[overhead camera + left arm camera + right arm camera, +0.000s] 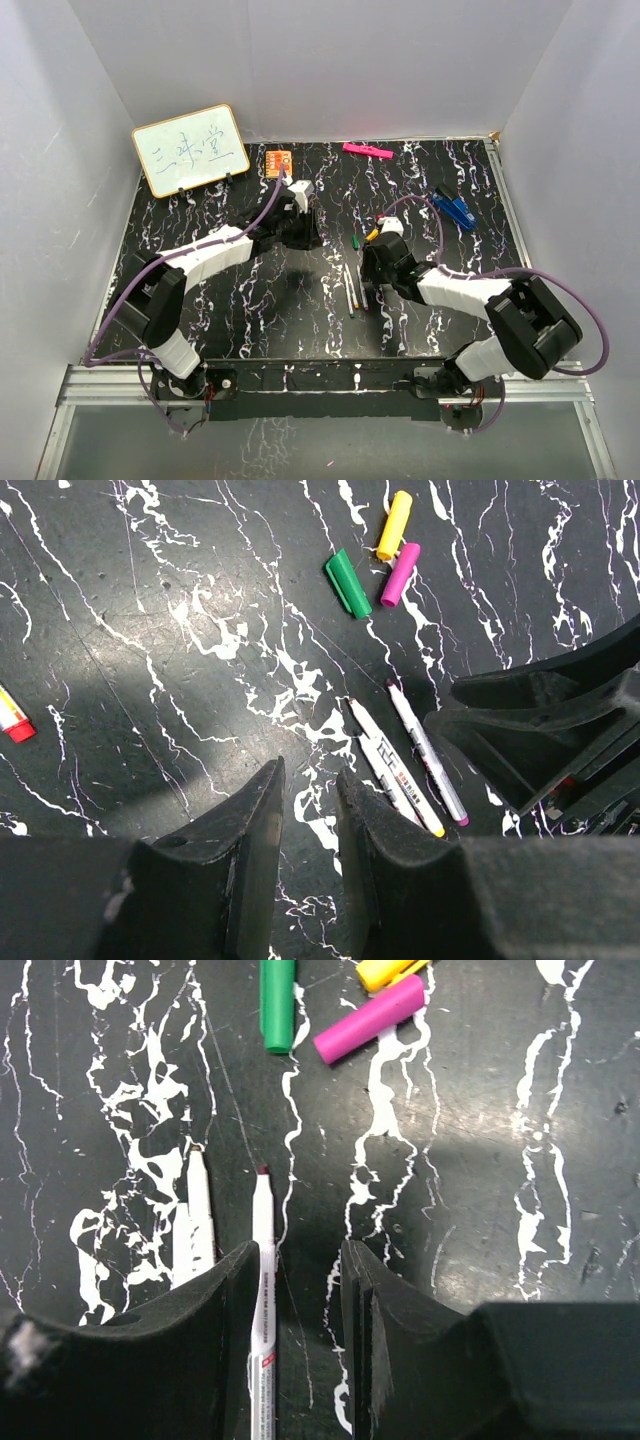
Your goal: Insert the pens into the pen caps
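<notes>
Three white pens lie side by side on the black marbled table [220, 300]; several show in the top view [350, 288]. In the right wrist view one pen [263, 1260] lies between my right gripper's [298, 1260] open jaws, against the left finger; the others lie just left. A green cap [277, 1005], a purple-pink cap [368, 1020] and a yellow cap [385, 970] lie ahead. My left gripper [310, 780] is open and empty, hovering left of the three pens [395, 780]. The caps also show there: green [348, 582], yellow [394, 525], pink [400, 574].
A whiteboard [190, 148] stands at the back left with a small orange item [279, 162] beside it. A flat pink bar [367, 151] lies at the back edge and a blue object [455, 208] at the right. A red-ended piece [12, 715] shows at the left wrist view's edge.
</notes>
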Available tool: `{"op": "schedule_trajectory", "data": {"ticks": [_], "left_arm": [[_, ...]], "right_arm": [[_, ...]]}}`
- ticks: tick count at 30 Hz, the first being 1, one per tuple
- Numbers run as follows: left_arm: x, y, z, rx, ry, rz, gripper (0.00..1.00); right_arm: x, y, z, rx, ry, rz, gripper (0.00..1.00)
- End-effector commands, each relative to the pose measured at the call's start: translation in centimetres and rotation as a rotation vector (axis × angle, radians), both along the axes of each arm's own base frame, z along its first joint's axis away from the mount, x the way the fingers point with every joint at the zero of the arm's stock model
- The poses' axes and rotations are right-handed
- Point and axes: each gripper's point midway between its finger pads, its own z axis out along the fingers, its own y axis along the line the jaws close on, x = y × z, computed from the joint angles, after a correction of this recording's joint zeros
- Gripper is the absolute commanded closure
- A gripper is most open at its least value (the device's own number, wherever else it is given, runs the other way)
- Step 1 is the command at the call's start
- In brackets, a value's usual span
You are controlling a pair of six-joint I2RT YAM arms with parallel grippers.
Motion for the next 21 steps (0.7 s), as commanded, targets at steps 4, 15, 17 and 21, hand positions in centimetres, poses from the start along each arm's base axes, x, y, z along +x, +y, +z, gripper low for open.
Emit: {"op": "schedule_trajectory", "data": {"ticks": [4, 15, 17, 21], "left_arm": [[-0.4, -0.3, 1.2, -0.054, -0.003, 0.0, 0.74], [-0.4, -0.4, 1.0, -0.06, 0.004, 0.003, 0.74], [-0.4, -0.4, 1.2, -0.06, 0.0, 0.001, 0.74], [-0.1, -0.5, 1.1, -0.058, -0.002, 0.0, 0.74]], "right_arm": [[1.7, 2.5, 2.1, 0.032, -0.053, 0.046, 0.65], [1.2, 2.5, 0.8, -0.053, 0.011, 0.051, 0.67], [0.8, 2.2, 0.6, -0.075, 0.022, 0.047, 0.67], [0.3, 1.9, 0.0, -0.114, 0.044, 0.047, 0.67]]}}
